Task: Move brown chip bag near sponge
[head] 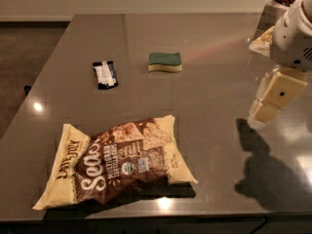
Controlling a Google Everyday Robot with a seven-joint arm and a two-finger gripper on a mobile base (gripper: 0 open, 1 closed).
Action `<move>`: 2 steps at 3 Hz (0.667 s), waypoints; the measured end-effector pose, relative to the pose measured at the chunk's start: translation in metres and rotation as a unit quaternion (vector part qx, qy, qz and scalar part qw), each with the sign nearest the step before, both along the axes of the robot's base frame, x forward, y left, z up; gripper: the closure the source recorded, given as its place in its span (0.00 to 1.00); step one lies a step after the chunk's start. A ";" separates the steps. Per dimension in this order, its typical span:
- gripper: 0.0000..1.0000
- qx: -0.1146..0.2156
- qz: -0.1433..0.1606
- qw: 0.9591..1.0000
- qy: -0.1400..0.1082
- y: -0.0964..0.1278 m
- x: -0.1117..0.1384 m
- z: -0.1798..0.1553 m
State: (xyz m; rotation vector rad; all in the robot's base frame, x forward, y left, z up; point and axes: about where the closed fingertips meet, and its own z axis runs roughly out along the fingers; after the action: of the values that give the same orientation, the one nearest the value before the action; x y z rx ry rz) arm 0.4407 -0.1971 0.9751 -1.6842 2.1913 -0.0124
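Nothing is done yet. The brown chip bag [119,167] lies flat at seven o'clock on the surface [209,145], well apart from the sponge [165,62] at twelve. The tool [273,99] hangs at three o'clock, touching neither. It is spread.

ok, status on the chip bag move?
Tool over right side of table, touching nothing. Brown chip bag at front edge, apart from sponge. Packet left of sponge, off the line.
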 end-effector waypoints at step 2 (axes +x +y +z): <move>0.00 0.085 0.071 0.994 0.008 0.083 -0.016 -0.008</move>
State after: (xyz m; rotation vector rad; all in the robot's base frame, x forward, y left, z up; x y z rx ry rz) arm 0.4248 -0.1140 0.9675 -1.7425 2.0170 0.2208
